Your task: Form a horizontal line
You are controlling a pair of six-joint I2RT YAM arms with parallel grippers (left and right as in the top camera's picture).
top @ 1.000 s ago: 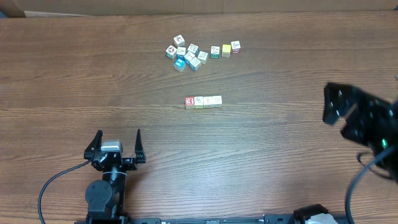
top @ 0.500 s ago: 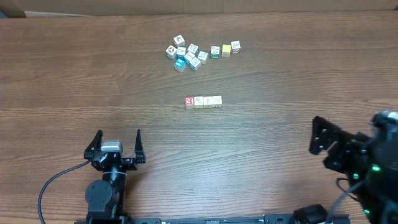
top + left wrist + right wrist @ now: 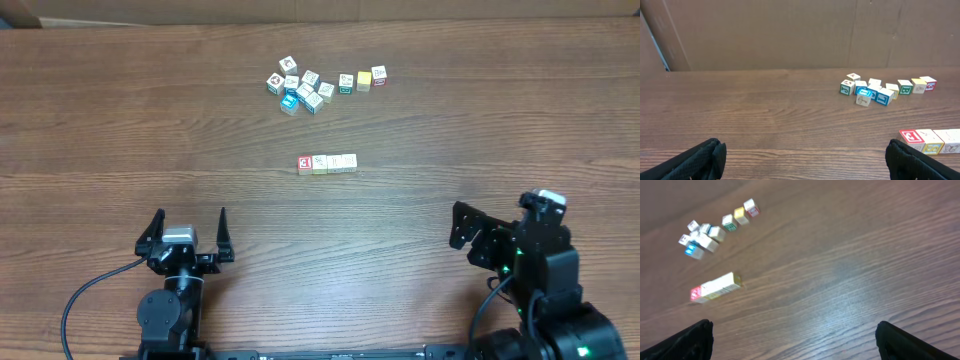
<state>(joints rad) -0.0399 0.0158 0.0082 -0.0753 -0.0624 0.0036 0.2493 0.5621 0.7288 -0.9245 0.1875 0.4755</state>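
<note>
Horizontal line (image 3: 327,163) lay complete, axis left-right.
Left claw (image 3: 191,216) and right claw (image 3: 468,232) gaped empty, equally short of it.

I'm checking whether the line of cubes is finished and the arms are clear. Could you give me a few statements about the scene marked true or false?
1. The row of cubes has four cubes set side by side in a straight line. True.
2. The red-faced cube sits at the row's right end. False: it is at the left end.
3. The left gripper holds a cube. False: it is open and empty, near the table's front edge.
4. The loose bunch of cubes lies beyond the row, farther from the arms. True.
5. The right gripper touches the row. False: it is open, empty and well apart from it.
</note>
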